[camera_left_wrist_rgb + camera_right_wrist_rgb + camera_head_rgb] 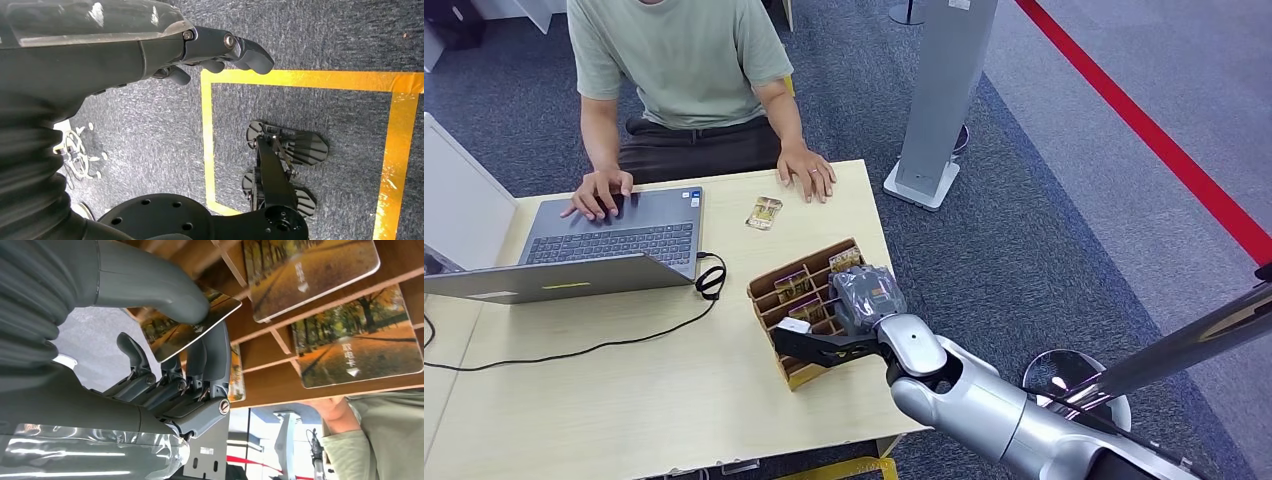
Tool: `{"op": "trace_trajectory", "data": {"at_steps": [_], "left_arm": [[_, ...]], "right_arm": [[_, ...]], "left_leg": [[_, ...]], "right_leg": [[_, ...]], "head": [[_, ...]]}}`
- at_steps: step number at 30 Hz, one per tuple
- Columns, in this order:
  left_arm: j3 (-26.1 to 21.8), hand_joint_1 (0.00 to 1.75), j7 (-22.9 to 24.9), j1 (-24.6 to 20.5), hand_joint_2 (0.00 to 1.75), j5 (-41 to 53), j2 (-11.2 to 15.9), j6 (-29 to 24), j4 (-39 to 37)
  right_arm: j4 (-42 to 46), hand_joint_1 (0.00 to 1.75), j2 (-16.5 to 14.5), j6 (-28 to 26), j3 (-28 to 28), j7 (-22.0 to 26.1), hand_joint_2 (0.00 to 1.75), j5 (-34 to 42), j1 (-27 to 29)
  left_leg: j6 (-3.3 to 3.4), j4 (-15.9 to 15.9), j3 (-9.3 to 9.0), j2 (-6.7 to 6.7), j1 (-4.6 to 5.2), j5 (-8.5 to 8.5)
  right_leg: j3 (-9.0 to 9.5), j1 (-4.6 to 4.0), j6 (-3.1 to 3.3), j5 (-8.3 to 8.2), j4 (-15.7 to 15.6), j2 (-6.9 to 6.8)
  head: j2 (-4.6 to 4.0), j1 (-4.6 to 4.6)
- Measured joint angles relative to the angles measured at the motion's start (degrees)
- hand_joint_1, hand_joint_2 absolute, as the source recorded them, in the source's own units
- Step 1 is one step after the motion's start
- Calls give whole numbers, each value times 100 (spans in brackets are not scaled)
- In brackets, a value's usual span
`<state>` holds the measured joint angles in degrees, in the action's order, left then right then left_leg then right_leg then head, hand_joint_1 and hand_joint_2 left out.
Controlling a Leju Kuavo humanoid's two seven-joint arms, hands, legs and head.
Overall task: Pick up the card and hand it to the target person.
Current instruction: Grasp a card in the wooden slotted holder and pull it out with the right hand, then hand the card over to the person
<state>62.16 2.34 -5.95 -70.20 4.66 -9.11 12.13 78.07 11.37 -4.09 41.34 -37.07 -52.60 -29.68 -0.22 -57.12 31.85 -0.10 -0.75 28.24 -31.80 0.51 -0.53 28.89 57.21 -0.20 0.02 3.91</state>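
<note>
Pinching a card (192, 332) between thumb and fingers (212, 357), the right hand (864, 300) sits over the wooden card rack (769, 292) at the table's (624, 400) near right edge. Card looks gripped at one end, other end at the rack's slot, so I'd call this the pick step, lift-out not finished.

Left hand (165, 45) hangs over the floor, fingers curled loosely, holding nothing.

Next move, as I judge it: lift the card clear of the dividers, then carry it forward to the person (684, 70) seated across the table.

Around: more cards (357, 347) sit in neighbouring slots, close to the held one. A loose card (764, 212) lies on the table near the person's hand (807, 172). Laptop (604, 240) and its cable (624, 340) sit off to the left, away from the straight path. Main risk: snagging a divider or dragging a neighbour out on the lift.
</note>
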Motion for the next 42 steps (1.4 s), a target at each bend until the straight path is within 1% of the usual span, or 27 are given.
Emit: {"op": "trace_trajectory", "data": {"at_steps": [13,21,24,29,34,37,42], "left_arm": [[0,0,-19,0,175,-83,2,-69,0],[0,0,-17,0,175,-85,2,-55,0],[0,0,-21,1,175,-71,2,-44,0],[1,0,-57,-2,175,8,2,-19,0],[8,0,-91,-7,175,67,2,16,0],[37,0,-90,-15,175,118,2,39,0],[106,0,-15,-80,175,162,2,50,0]], "right_arm": [[-2,141,2,-36,1,29,175,66,-1],[163,141,-2,-305,1,297,175,83,-87],[297,141,-19,-409,1,479,175,137,-253],[386,141,-140,-711,-1,936,175,375,-625],[292,141,-272,-875,-1,1195,175,571,-945],[41,141,-376,-960,10,1386,175,708,-1162],[-855,141,-694,-1143,114,1851,175,893,-1599]], "left_leg": [[0,0,0,0,0,0],[0,0,0,0,0,0],[0,0,-1,0,0,-1],[-1,0,-1,0,0,-1],[-1,0,2,0,0,-1],[-1,0,5,0,0,-1],[-1,1,5,-2,0,-2]], "right_leg": [[0,0,0,0,0,0],[0,0,0,0,1,2],[1,0,0,0,2,2],[1,0,0,0,3,0],[-1,0,0,0,4,1],[-1,0,0,0,4,0],[0,0,0,0,5,-2]], "head": [[1,0],[1,0],[1,1],[1,1],[1,1],[1,3],[1,-1]]}}
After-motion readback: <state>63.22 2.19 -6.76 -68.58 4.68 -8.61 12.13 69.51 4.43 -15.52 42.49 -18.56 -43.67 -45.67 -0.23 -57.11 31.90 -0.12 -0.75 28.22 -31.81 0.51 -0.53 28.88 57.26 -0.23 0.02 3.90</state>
